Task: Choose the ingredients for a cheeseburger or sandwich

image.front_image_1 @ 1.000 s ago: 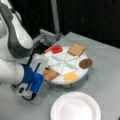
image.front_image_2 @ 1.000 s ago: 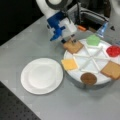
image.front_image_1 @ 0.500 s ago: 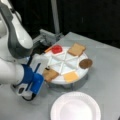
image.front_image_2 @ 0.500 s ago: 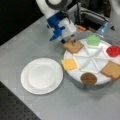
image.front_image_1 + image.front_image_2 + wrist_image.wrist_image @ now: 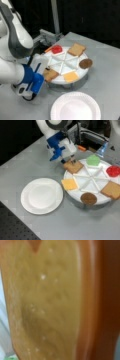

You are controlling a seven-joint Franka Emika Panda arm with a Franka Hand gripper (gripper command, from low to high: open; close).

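A white divided tray [image 5: 91,181] holds the ingredients. In both front views I see a bread slice [image 5: 75,167] [image 5: 52,74], yellow cheese [image 5: 69,184] [image 5: 70,76], a dark patty [image 5: 88,198] [image 5: 85,63], a second bread slice [image 5: 112,190] [image 5: 77,49] and a red tomato [image 5: 113,170] [image 5: 56,49]. The green lettuce [image 5: 93,160] shows in a front view and at the wrist view's edge. My gripper [image 5: 72,160] is lowered onto the near bread slice, fingertips at its top surface. The wrist view is mostly filled by that bread slice [image 5: 50,302]. No sandwich is assembled anywhere.
A plain white round plate [image 5: 42,195] [image 5: 76,107] lies on the grey table beside the tray, with nothing on it. Metal fixtures [image 5: 92,136] stand behind the tray. A dark perforated surface [image 5: 15,230] borders the table's corner.
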